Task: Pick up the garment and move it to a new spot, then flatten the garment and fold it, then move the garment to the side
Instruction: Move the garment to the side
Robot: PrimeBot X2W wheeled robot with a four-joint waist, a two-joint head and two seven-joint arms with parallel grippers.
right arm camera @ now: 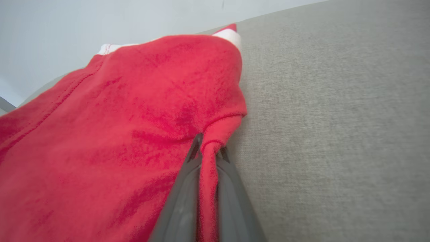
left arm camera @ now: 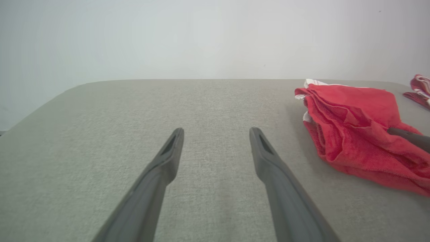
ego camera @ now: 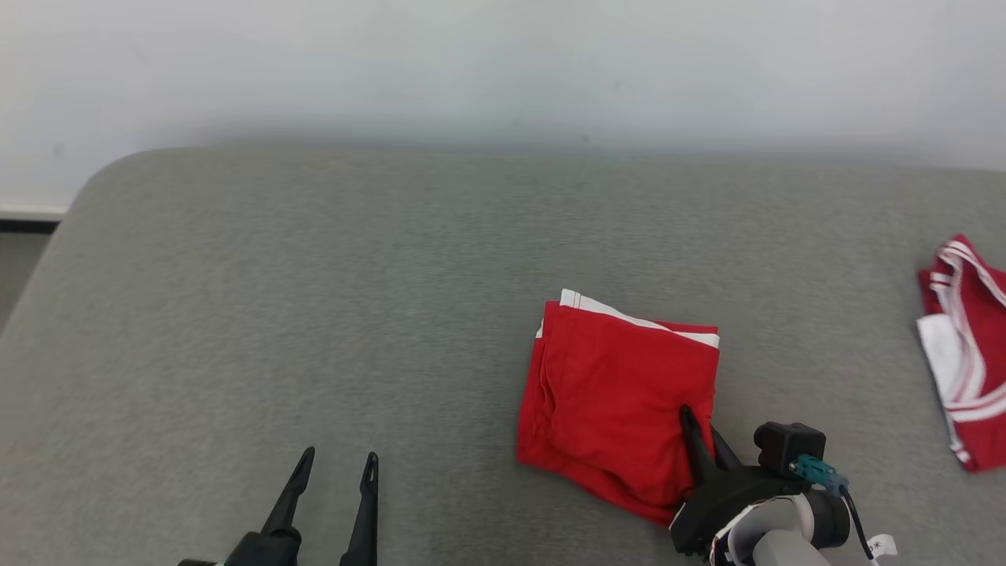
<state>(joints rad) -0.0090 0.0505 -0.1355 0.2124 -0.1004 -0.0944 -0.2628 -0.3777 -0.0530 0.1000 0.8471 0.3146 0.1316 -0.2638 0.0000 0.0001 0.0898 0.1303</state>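
- Red cloth comes first in the head view. We see the garment point(ego camera: 621, 393) folded into a rough rectangle, with a white band point(ego camera: 629, 314) along its far edge. It lies right of centre on the grey fabric-covered desk point(ego camera: 314, 314).
- In that same view the right gripper point(ego camera: 699, 428) sits at the garment's near right corner. Its two dark fingers are drawn close together on the cloth there.
- The left gripper point(ego camera: 339, 456) shows at the lower left with its fingers spread and nothing between them. It is well apart from the garment.
- A second red-and-white cloth point(ego camera: 967, 354) lies crumpled at the right edge of the desk, well apart from the folded garment. A pale wall point(ego camera: 503, 63) rises behind the desk.
- In the left wrist view we look along the left gripper's parted fingers over bare grey desk. The garment lies to the right, its stacked layers visible along the folded side. One dark finger of the right gripper reaches into the cloth from the right edge.
- In the right wrist view the right gripper is pinching a narrow ridge of the garment's red fabric between its fingertips. The cloth is gathered into a pleat that runs down between the fingers. The rest of the garment spreads up and to the left, with grey desk to the right.
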